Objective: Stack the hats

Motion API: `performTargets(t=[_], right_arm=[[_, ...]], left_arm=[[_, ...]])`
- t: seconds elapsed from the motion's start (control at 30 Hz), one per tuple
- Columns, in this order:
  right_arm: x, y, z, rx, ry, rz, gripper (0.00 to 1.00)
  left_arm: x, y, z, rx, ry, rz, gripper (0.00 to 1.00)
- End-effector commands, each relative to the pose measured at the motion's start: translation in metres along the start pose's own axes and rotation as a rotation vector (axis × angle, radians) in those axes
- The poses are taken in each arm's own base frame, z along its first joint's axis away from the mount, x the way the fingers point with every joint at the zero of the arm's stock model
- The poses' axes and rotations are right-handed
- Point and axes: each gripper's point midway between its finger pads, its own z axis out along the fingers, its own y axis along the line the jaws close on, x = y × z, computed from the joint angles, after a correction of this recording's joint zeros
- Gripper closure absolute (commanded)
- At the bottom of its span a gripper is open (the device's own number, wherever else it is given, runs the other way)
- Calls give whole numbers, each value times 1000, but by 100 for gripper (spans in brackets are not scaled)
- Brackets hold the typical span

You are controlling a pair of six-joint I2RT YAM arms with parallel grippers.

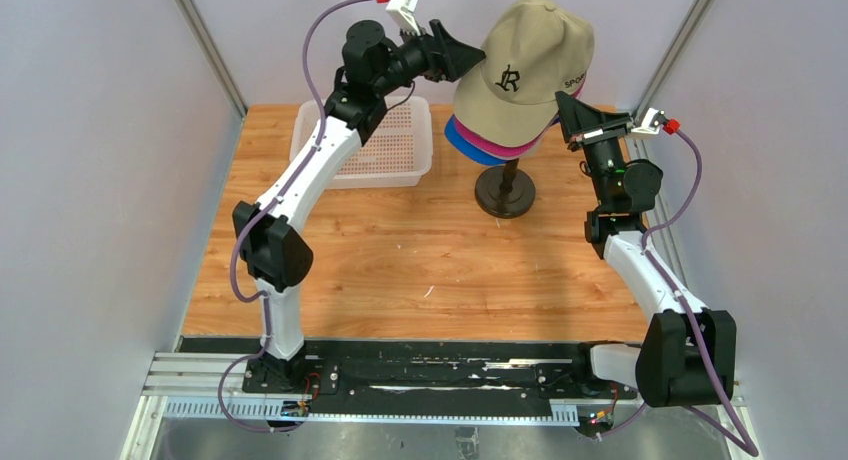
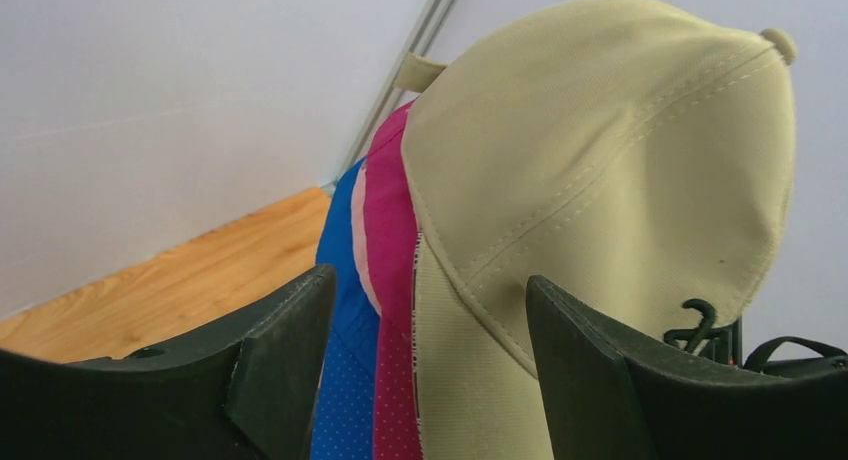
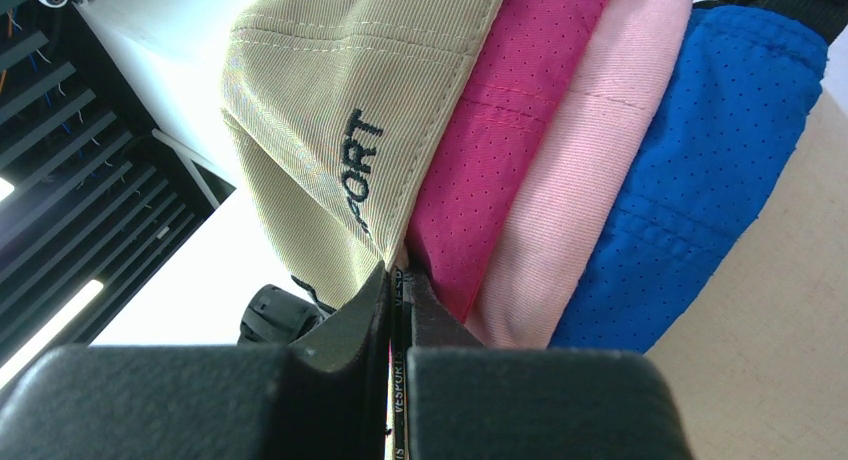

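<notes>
the hats sit as one nested stack on the dark stand (image 1: 505,193), toward the back of the wooden table (image 1: 400,270) and a little right of centre. the khaki cap (image 1: 525,55) is the outermost layer, with its dark logo turned toward the arm bases and its crown button on top. under its rim the magenta cap (image 3: 500,130), the light pink cap (image 3: 585,180) and the royal blue cap (image 3: 700,170) show as layered bands, each tucked inside the next. from above, slivers of magenta and blue peek out low along the front of the stack, and magenta on its right side too.

the right gripper (image 3: 398,280) meets the stack at its lower right edge. its fingers are pressed together on the khaki cap's rim, and a thin printed band is pinched between them just below the stitched word "sport".

the left gripper (image 2: 430,280) is at the upper left side of the stack, with its fingers spread wide apart. in its own camera the edges of the blue, pink, magenta and khaki layers run down through the gap between the two fingers. whether either finger touches the fabric cannot be told.

the left arm reaches over the white perforated basket (image 1: 385,177), which stands on the table at the back, just left of the stand and apart from it.
</notes>
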Motion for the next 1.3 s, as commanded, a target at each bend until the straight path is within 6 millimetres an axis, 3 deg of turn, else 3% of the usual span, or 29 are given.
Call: performTargets(t=[0.0, 0.23, 0.43, 0.8, 1.27], right_arm=[[16, -10, 1, 35, 61, -18, 100], [16, -10, 1, 33, 62, -15, 100], [16, -14, 1, 41, 55, -8, 99], [13, -25, -5, 90, 29, -6, 100], [12, -60, -17, 256, 7, -2, 99]], left_arm=[[1, -5, 8, 62, -2, -30, 27], [6, 0, 12, 72, 3, -58, 32], [7, -1, 16, 110, 6, -105, 47], [15, 7, 20, 94, 20, -140, 48], [29, 19, 21, 59, 47, -151, 48]])
